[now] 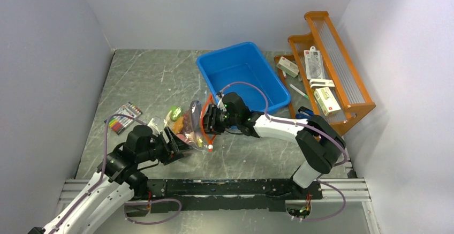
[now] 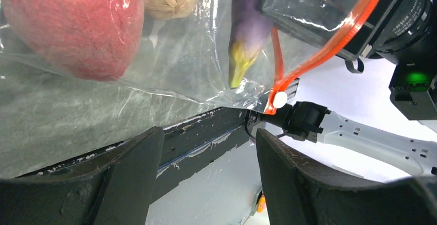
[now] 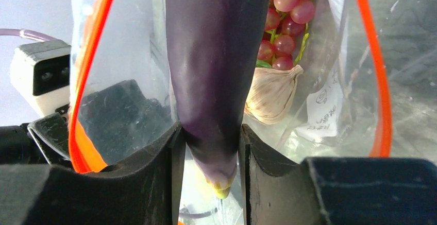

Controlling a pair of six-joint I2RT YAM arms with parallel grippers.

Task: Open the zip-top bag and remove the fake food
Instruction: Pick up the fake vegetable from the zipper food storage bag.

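Inside the open bag, my right gripper is clamped on the eggplant, while my left gripper gapes empty with the bag just above it.

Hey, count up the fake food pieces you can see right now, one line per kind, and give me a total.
eggplant: 1
peach: 1
garlic bulb: 1
grape bunch: 1
green fruit: 1
orange-coloured piece: 1
Total: 6 in view
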